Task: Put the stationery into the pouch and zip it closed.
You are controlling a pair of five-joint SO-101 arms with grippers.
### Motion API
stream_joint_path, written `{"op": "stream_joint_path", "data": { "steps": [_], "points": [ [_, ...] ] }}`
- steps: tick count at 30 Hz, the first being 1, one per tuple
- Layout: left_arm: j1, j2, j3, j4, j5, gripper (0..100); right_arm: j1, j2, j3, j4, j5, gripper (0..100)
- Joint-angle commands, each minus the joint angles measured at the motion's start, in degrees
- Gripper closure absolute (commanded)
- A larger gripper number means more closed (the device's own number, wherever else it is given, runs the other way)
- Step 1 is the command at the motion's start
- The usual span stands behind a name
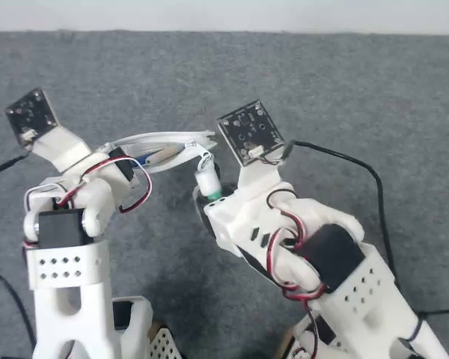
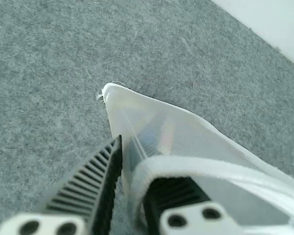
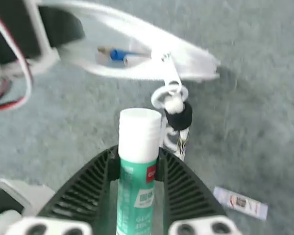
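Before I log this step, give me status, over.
Left end effector shut on pouch, mouth open. Right end effector shut on glue stick. Zipper pull hangs ahead of it.

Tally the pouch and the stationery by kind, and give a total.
Pouch: 1, gripped by the left gripper
Glue stick: 1, in the right gripper
Blue and pale pen-like items in the pouch: at least 2
Small flat packet on the carpet: 1
Total: at least 5

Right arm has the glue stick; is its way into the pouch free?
Probably yes. The pouch is held open by the left gripper, its mouth facing the glue stick in the right gripper. Only the zip pull dangles beside the cap and may brush it.
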Motion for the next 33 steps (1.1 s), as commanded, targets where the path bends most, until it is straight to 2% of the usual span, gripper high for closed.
{"op": "stream_joint_path", "data": {
  "steps": [1,5,14,26,33],
  "points": [
    [0.35,-2.64,-2.07,-0.70,-0.44,99,-1.54,-5.93,0.88,-6.20,-0.62,99.1],
    [0.35,-2.64,-2.07,-0.70,-0.35,99,-4.44,-9.80,4.48,-14.55,-0.62,99.1],
    [0.26,-2.64,-2.07,-0.62,-0.35,99,-4.70,-16.31,21.98,-39.96,-0.53,99.1],
    [0.18,-2.64,-2.07,-0.62,-0.35,99,-4.35,-23.60,35.69,-63.87,0.35,99.1],
    [0.18,-2.64,-2.07,-0.62,-0.35,99,-4.35,-23.52,42.55,-79.87,16.70,99.1]
  ]
}}
